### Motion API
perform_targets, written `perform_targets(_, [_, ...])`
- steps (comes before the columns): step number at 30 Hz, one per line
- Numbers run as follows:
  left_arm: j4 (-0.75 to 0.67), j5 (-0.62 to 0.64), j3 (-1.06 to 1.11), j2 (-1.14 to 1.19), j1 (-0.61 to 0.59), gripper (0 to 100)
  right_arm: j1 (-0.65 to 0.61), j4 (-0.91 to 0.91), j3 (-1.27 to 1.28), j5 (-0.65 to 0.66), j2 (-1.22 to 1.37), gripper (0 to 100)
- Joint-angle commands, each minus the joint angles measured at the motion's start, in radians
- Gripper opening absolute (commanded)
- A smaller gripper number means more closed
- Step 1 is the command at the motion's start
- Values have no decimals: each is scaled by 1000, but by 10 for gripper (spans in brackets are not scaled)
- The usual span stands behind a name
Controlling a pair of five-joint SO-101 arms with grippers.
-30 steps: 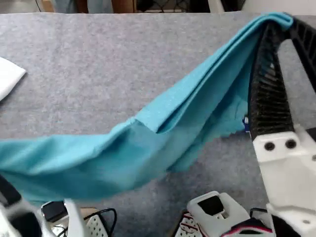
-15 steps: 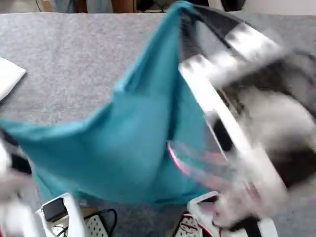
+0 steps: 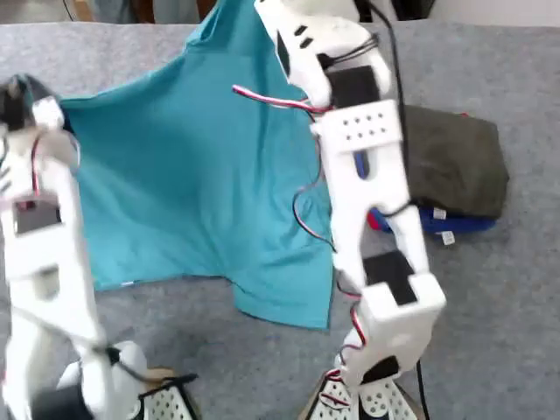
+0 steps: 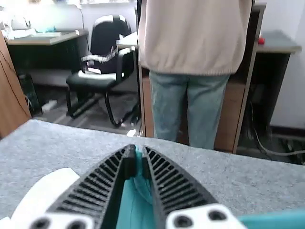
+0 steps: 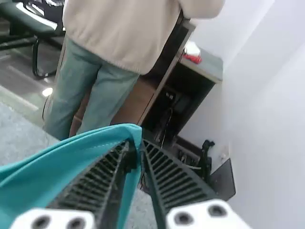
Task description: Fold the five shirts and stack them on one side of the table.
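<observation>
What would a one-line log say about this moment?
left gripper: shut on teal shirt | right gripper: shut on teal shirt | teal shirt: spread over table | folded pile: olive shirt on top

A grey felt-covered table (image 3: pixel 499 61) carries a teal cotton shirt (image 3: pixel 192 184), spread with its near hem on the felt, and beside it an olive-topped stack of folded shirts (image 3: pixel 459 162).

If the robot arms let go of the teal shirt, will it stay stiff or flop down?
Probably flop: the teal shirt drapes loosely onto the table from the two pinched spots. It seems light, since the left gripper and right gripper each hold it by a thin pinch. It likely won't roll or break.
</observation>
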Motion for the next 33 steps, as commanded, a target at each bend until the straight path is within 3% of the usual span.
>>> perform_targets(1, [6, -8, -337, 292, -18, 29, 9, -58, -62, -6, 65, 15])
perform_targets(8, [252, -9, -688, 559, -18, 29, 38, 15, -229, -8, 222, 15])
perform_targets(13, [371, -14, -667, 565, -12, 29, 55, 308, -351, -8, 242, 15])
perform_targets(22, [687, -17, -444, 391, 15, 29, 55, 891, -587, 3, 246, 15])
perform_targets(28, [687, -18, -140, 222, 24, 29, 37, 1168, -638, 15, 249, 15])
perform_targets(33, [644, -18, 101, 103, 22, 29, 43, 1177, -470, 0, 182, 15])
